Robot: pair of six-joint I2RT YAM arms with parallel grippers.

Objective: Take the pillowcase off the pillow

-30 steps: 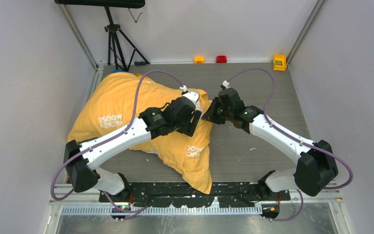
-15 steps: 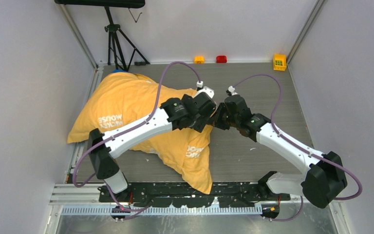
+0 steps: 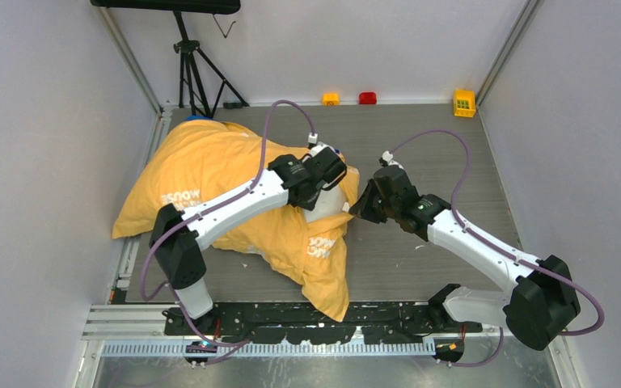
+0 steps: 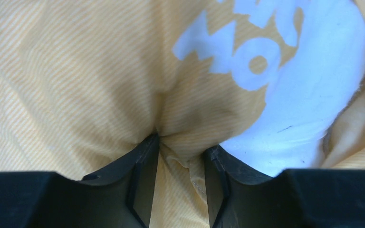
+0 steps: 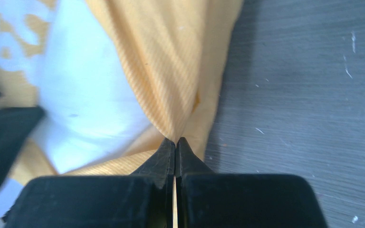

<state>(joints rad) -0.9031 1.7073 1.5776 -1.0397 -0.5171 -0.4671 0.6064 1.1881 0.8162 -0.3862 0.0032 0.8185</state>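
Note:
The orange-yellow pillowcase (image 3: 202, 170) with white lettering lies over the left half of the table, still around the pillow. A patch of the white pillow (image 3: 325, 208) shows at its open right end. My left gripper (image 3: 329, 179) is pressed down at that opening. In the left wrist view its gripper (image 4: 181, 149) has the jaws partly closed on a hemmed fold of pillowcase (image 4: 76, 85), with white pillow (image 4: 309, 95) beside it. My right gripper (image 3: 358, 210) is just right of the opening. In its wrist view the gripper (image 5: 176, 141) is shut on the pillowcase (image 5: 171, 61) edge, beside the pillow (image 5: 85, 95).
Along the back edge of the grey table (image 3: 428, 145) sit a small yellow block (image 3: 331, 99), a red block (image 3: 367, 98) and a yellow-green block (image 3: 464, 102). A black tripod (image 3: 196, 69) stands behind the back left corner. White walls close in both sides.
My left gripper stayed near the pillowcase's open end. My right gripper drew the case's edge right and nearer, and white pillow now shows.

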